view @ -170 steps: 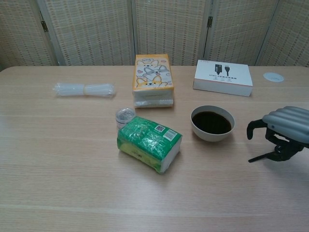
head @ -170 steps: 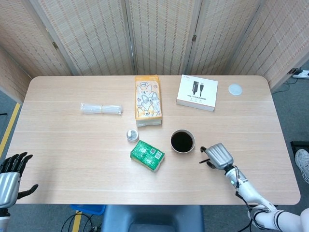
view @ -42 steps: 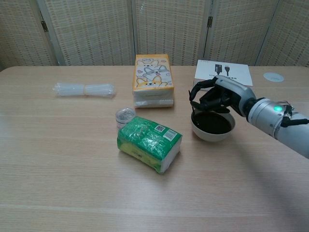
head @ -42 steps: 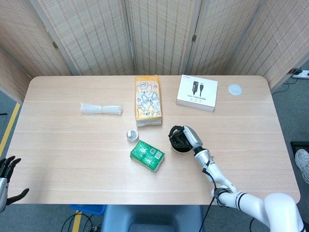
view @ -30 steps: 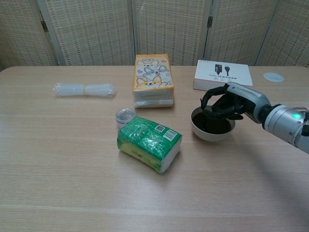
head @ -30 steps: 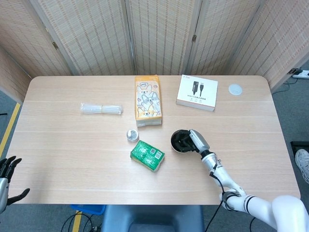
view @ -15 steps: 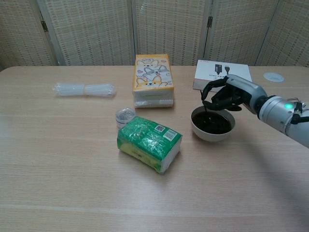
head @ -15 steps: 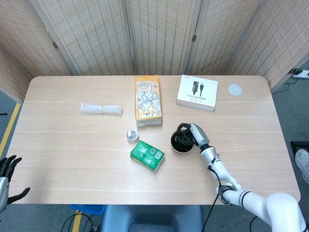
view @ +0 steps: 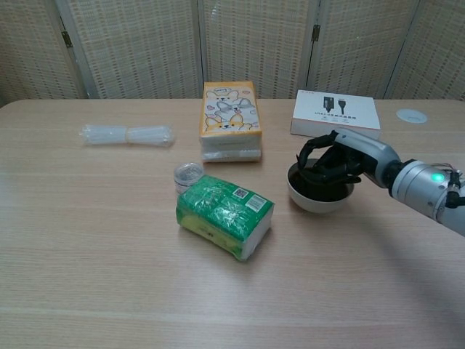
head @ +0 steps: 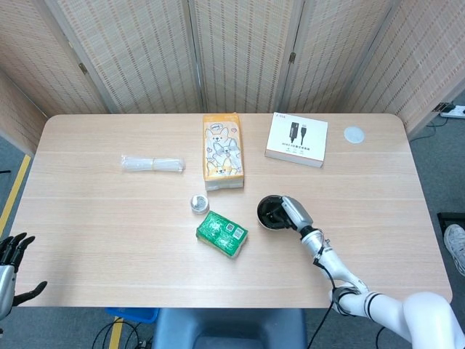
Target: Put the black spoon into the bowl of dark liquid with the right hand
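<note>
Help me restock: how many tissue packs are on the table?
2. The orange corgi-print tissue pack lies at the table's centre back; the green tissue pack lies nearer the front, left of the bowl. Neither seems to hide the other.

We see the whole desk [head: 109, 240] from high overhead in the head view; our chest view faces it lower and nearer, sharing its middle.

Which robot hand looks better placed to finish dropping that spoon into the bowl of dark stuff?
The right robot hand. It is directly over the bowl, fingers curled down at the dark liquid. The left robot hand is beyond the table's near left corner, nowhere near the bowl.
</note>
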